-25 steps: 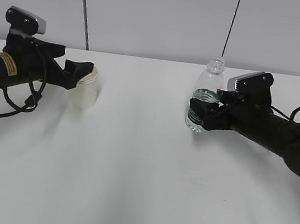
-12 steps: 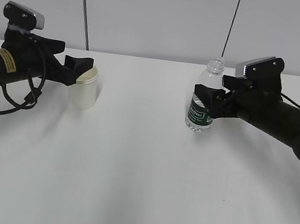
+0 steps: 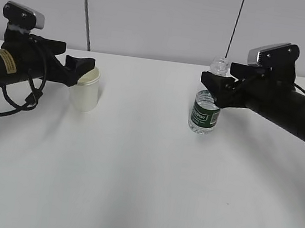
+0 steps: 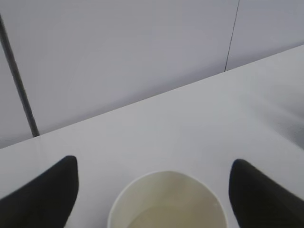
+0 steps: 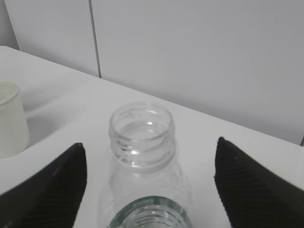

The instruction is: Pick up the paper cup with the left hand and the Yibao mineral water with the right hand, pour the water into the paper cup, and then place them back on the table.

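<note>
Both vessels stand upright on the bench [image 3: 142, 191], so by the look of things either the lifting has not begun or the putting-back is already finished; the pictures alone cannot settle which. The paper cup [image 3: 85, 89] sits toward nine o'clock of the exterior view, and the left wrist view shows its mouth with a pale bottom, though whether any water lies in it cannot be told. The left hand's pincer [image 3: 81, 68] is level with the cup's rim, its fingers [image 4: 45, 197] spread wide on either side and touching nothing. The Yibao mineral water [image 3: 206, 104] stands toward three o'clock, uncapped, its green label facing the camera. The right hand's pincer [image 3: 215, 88] sits at the height of the bottle's shoulder and neck, and the right wrist view shows both fingers [image 5: 52, 187] well clear of the plastic, so it too is spread and empty. If the pour is still ahead, everything remains: closing on both, lifting, tipping, returning. Little else is around: a pale wall behind with a dark vertical strip [image 3: 86, 10] at eleven o'clock and a thin line [image 3: 236, 24] at one o'clock. Nothing lies between cup and bottle to obstruct a meeting over the middle.
</note>
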